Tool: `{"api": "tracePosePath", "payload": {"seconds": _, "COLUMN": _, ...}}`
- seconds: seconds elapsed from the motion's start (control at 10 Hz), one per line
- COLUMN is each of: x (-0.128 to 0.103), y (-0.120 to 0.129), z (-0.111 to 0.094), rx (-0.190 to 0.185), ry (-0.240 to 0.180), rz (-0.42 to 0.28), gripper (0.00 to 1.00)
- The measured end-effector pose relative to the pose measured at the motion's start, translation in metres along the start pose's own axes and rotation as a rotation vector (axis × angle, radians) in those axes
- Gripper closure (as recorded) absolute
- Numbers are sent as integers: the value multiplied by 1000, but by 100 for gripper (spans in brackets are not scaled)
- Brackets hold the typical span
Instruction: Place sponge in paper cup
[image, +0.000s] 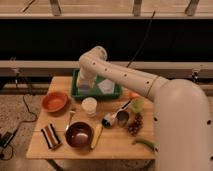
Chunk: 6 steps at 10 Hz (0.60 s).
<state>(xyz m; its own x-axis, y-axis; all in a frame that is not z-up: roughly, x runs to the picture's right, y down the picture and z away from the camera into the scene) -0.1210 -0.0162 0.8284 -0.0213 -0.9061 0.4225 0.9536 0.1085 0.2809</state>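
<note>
One gripper (84, 88) over green tray (116, 93)

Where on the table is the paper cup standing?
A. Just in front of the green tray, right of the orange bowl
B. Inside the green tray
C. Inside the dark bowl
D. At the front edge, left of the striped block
A: the paper cup stands on the tabletop just in front of the green tray and right of the orange bowl, while the gripper is raised above the tray's left end.
</note>
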Motion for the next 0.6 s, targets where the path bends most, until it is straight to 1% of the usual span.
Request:
{"api": "tracePosePath", "payload": {"seconds": 0.1, "x": -9, "y": -5, "z": -5, "rx": 1, "ry": -13, "rz": -22, "gripper": 100}}
{"api": "tracePosePath", "payload": {"seconds": 0.2, "x": -22, "y": -7, "z": -10, "rx": -8, "ry": -44, "rz": -45, "gripper": 100}}
{"api": "tracePosePath", "payload": {"seconds": 0.4, "x": -34, "y": -3, "z": -10, "rx": -27, "ry": -88, "rz": -57, "gripper": 100}}
{"api": "tracePosePath", "payload": {"seconds": 0.5, "x": -43, "y": -1, "z": -8, "rx": -42, "ry": -117, "rz": -65, "gripper": 100}}
{"api": "tracePosePath", "payload": {"seconds": 0.6, "x": -49, "y": 2, "z": -6, "rx": -52, "ry": -133, "rz": -68, "gripper": 100}}
